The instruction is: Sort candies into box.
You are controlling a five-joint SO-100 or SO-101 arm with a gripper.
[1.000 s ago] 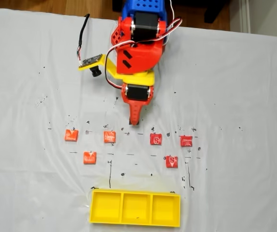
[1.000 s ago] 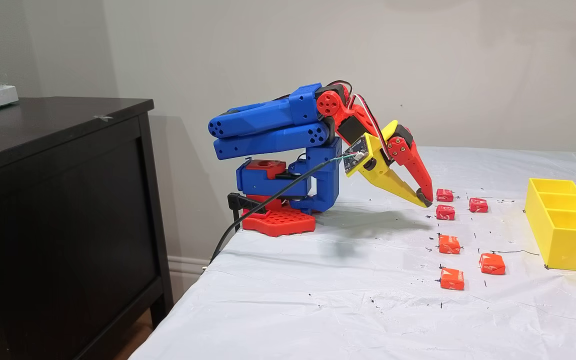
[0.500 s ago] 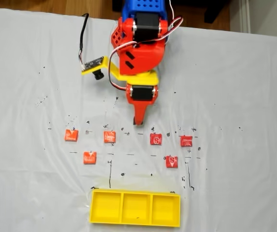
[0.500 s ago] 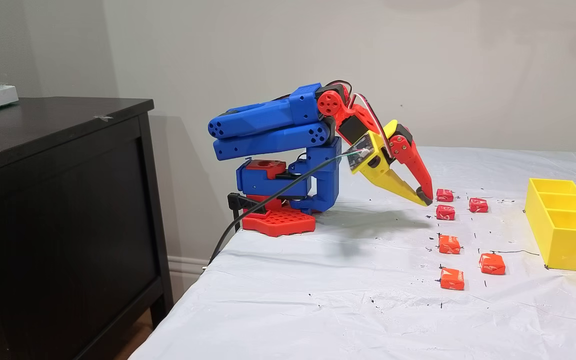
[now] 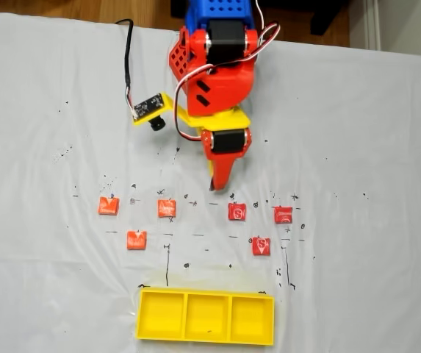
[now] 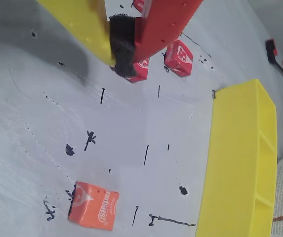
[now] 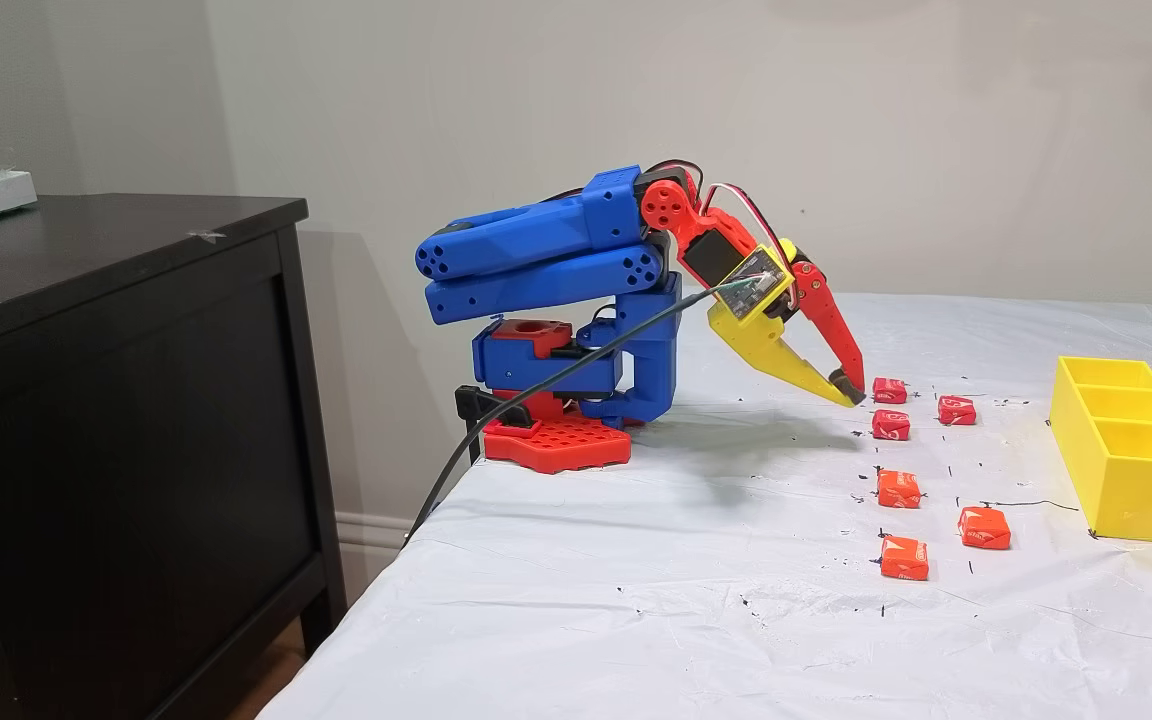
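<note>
Six red-orange candies lie loose on the white cloth in two rows, among them one (image 5: pixel 237 212) just past my gripper's tip, one (image 5: pixel 167 208) to its left and one (image 5: pixel 261 245) nearer the box. The yellow three-compartment box (image 5: pixel 206 293) sits at the near edge with nothing in it. My gripper (image 5: pixel 216 189) points down at the cloth, shut and holding nothing, a little short of the middle-right candy. In the wrist view the yellow and red fingers meet on a black pad (image 6: pixel 123 52), with a candy (image 6: pixel 140 71) partly behind them. From the side, the tip (image 7: pixel 846 391) hovers beside the far candy (image 7: pixel 889 390).
A dark cabinet (image 7: pixel 116 400) stands left of the table. A black cable (image 7: pixel 536 395) trails from the wrist camera off the table's edge. Pen marks dot the cloth. A red-and-black tool (image 6: pixel 279 54) lies beyond the box (image 6: pixel 235 163) in the wrist view.
The arm has swung slightly to the right in the top-down view and the wrist has rolled, bringing the shut tip closer to the middle-right candy. The candies and box have not moved.
</note>
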